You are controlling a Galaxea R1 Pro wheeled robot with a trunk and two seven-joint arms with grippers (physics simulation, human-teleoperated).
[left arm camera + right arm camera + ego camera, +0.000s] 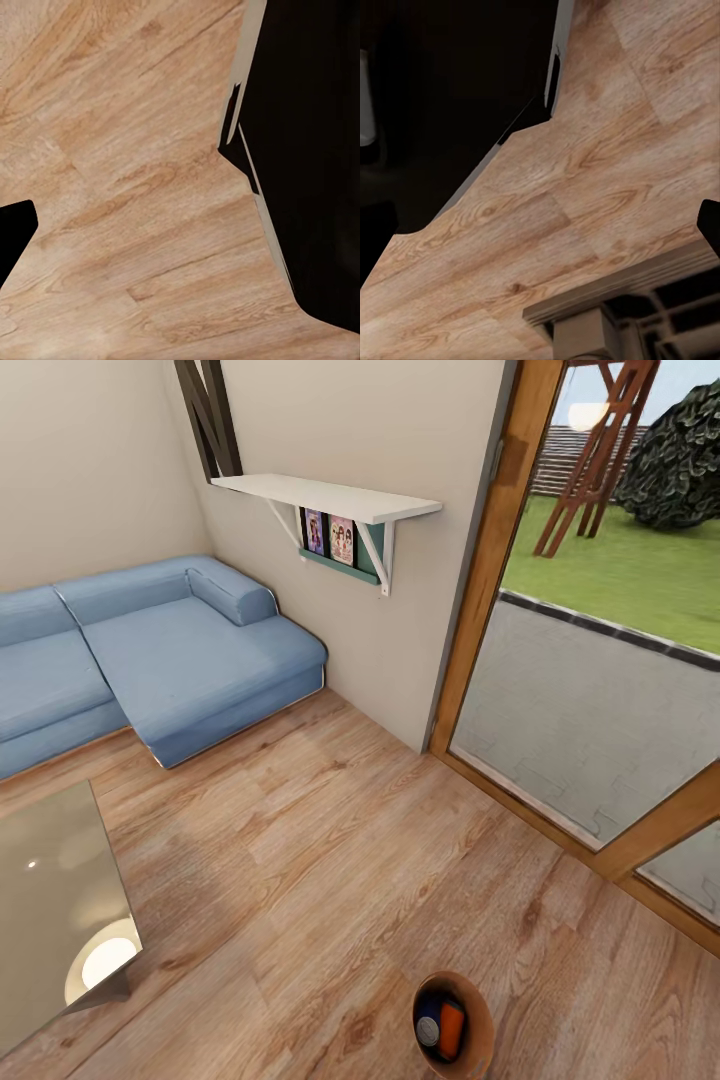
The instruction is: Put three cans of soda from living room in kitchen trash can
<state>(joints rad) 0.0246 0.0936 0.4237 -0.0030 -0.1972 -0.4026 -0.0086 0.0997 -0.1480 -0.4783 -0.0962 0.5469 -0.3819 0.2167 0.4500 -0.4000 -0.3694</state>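
**Bin with cans riding through the living room**

The trash can (455, 1025) is sitting low at the robot's front, over the wooden floor (330, 860), and inside it I am seeing an orange soda can (452, 1030) lying right beside a blue one with a silvery top (429, 1024). A 3rd can I cannot make out; it may be hidden under the others. So at least 2 cans are looking collected, and by my reckoning the trip to the kitchen is what is remaining.

What is holding the bin is not showing, and neither hand's state can be told from here.

Room for moving: the blue sofa (200, 660) is lying ahead to the left, a glass-topped bench (50, 880) is close on the left, and the wooden-framed glass door (590, 700) is running along the right. The open floor between them is looking wide.
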